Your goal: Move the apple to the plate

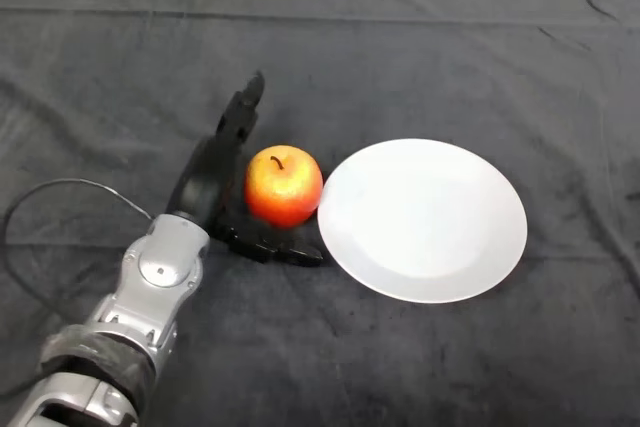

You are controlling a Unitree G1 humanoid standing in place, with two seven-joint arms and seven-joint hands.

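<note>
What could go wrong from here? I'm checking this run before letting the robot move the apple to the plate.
The black left hand sits open beside the round red-and-yellow apple, fingers behind it and thumb in front, so no grasp shows yet; the apple might roll away if nudged. The apple also sits right at the rim of the white round plate, so a sideways push could shove the plate across the dark cloth rather than land the apple on it.

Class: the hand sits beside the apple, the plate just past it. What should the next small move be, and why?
Probably close the left hand round the apple: its fingers flank the fruit but look uncurled, and the apple sits on the cloth beside the plate.
</note>
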